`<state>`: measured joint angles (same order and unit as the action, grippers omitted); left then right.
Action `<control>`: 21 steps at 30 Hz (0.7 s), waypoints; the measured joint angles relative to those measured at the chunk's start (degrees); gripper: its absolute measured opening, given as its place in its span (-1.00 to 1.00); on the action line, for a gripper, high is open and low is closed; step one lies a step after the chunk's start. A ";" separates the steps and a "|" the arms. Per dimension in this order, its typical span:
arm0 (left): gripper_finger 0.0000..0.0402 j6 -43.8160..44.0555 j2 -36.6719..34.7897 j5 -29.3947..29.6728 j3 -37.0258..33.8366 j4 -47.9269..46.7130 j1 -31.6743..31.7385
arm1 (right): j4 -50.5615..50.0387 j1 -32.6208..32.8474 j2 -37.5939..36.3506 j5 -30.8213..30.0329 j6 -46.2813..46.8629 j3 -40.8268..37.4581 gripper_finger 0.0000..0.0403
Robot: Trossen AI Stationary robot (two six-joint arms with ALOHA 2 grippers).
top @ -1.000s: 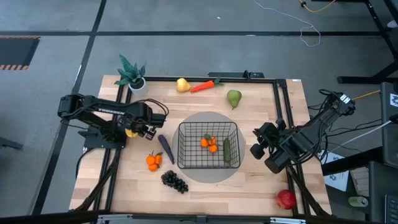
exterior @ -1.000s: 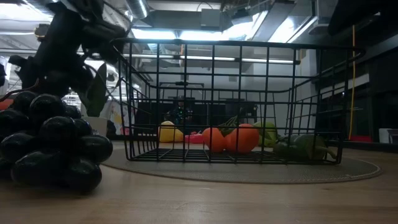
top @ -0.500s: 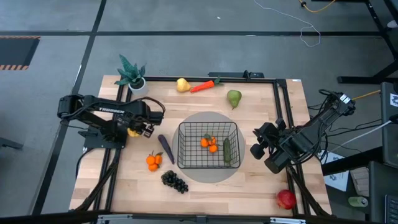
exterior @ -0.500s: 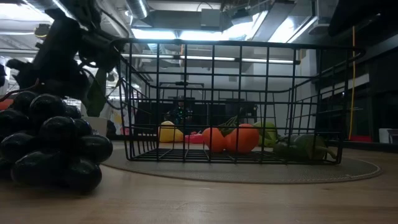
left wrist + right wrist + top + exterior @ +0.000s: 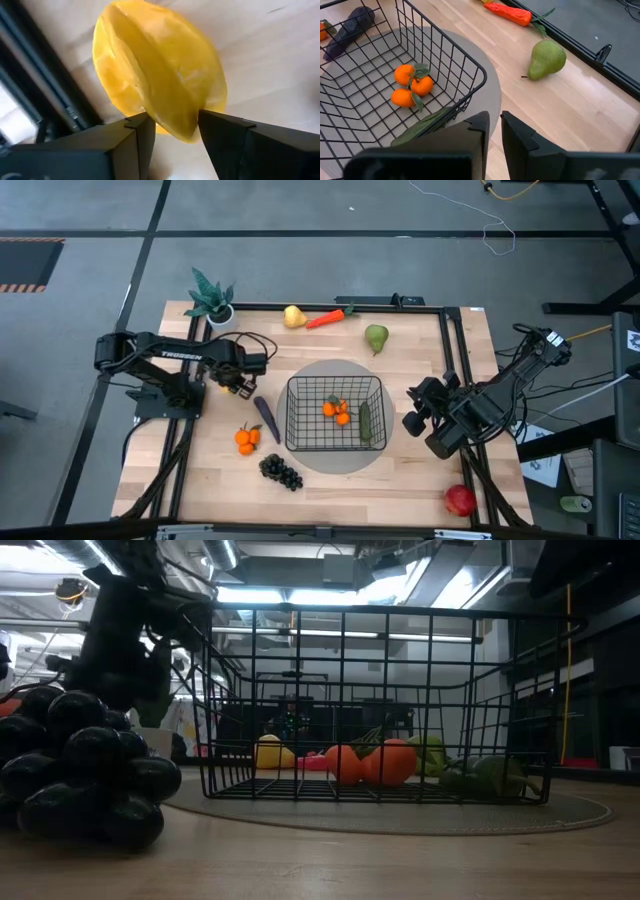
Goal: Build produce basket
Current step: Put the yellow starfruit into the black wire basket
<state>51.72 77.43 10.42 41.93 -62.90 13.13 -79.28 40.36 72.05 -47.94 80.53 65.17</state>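
Overhead: straight down on the whole counter (image 5: 400, 470), both arms and the basket (image 5: 335, 413). Low: level across the counter from the grapes' (image 5: 80, 775) corner, through the same basket into the room. Wrists: left pressed close to a yellow star fruit; right down into the basket's corner, sharing oranges (image 5: 411, 89) with overhead.

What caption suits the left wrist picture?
Left gripper shut on the yellow star fruit above the wooden table.

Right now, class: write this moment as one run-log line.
left gripper: shut on star fruit, left of basket | right gripper: shut, empty | in basket: oranges, cucumber
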 joint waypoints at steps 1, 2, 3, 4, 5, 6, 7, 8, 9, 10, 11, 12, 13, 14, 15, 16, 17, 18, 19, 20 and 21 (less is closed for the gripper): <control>-0.37 0.00 -0.04 0.66 0.00 -0.02 0.00 | -0.01 0.00 0.00 0.02 0.00 0.00 -0.79; -0.42 0.00 -0.03 1.36 0.00 -0.04 0.00 | 0.02 0.00 0.00 -0.01 0.00 0.00 -0.79; -0.48 -0.01 -0.04 1.77 0.00 -0.04 0.00 | 0.05 0.00 0.00 -0.01 0.00 0.00 -0.79; -0.55 0.00 -0.04 1.94 0.00 -0.04 0.00 | 0.06 0.00 0.00 0.01 -0.02 0.00 -0.79; -0.63 0.00 -0.02 1.93 0.00 -0.02 0.00 | 0.06 0.00 0.00 -0.01 0.00 0.00 -0.79; -0.72 0.00 -0.04 1.94 0.00 -0.06 -0.07 | 0.08 0.00 0.00 -0.01 0.00 0.00 -0.79; -0.82 -0.09 -0.07 1.98 0.00 -0.06 -0.35 | 0.08 0.00 0.00 -0.01 0.00 0.00 -0.79; -0.89 -0.45 -0.10 2.06 0.00 -0.06 -0.74 | 0.08 0.00 0.00 0.00 0.00 0.00 -0.79; -0.93 -0.73 -0.11 2.09 0.02 -0.06 -1.16 | 0.08 0.00 0.00 -0.01 0.00 0.00 -0.79; -0.94 -0.87 -0.11 2.11 0.02 -0.14 -1.59 | 0.10 0.00 0.00 0.00 0.00 0.00 -0.79; -0.94 -0.87 -0.14 2.14 0.02 -0.27 -2.04 | 0.08 0.00 0.00 -0.01 0.00 0.00 -0.79; -0.94 -0.87 -0.31 2.18 0.02 -0.39 -2.50 | 0.09 0.00 0.00 -0.01 -0.01 0.00 -0.79; -0.95 -0.85 -0.50 2.13 0.02 -0.45 -3.02 | 0.08 0.00 0.00 -0.01 -0.02 0.00 -0.79; -0.97 -0.85 -0.59 2.12 0.14 -0.48 -3.64 | 0.08 0.00 0.00 -0.01 -0.02 0.00 -0.79; -0.97 -0.64 -0.59 2.29 0.57 -0.54 -4.42 | 0.08 0.00 0.00 -0.01 -0.02 0.00 -0.79; -0.98 -0.02 -0.59 2.78 1.21 -0.73 -5.35 | 0.08 0.00 0.00 -0.01 -0.02 0.00 -0.79; -0.98 0.28 -0.61 3.85 2.06 -0.71 -6.47 | 0.08 0.00 0.00 -0.01 -0.02 0.00 -0.79; -0.98 0.41 -0.61 5.10 3.16 -1.02 -7.56 | 0.08 0.00 0.00 -0.01 -0.02 0.00 -0.79; -0.99 0.44 -0.61 6.58 4.54 -1.74 -8.57 | 0.08 0.00 0.00 -0.01 -0.02 0.00 -0.79; -0.99 0.44 -0.61 8.12 6.27 -2.86 -9.60 | 0.08 0.00 0.00 -0.01 -0.03 0.00 -0.79; -0.99 0.44 -0.61 9.78 8.15 -3.88 -10.59 | 0.08 0.00 0.00 -0.01 -0.02 0.00 -0.79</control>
<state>52.17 76.82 20.20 50.08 -66.77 2.54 -79.20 40.36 72.05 -47.94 80.51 65.17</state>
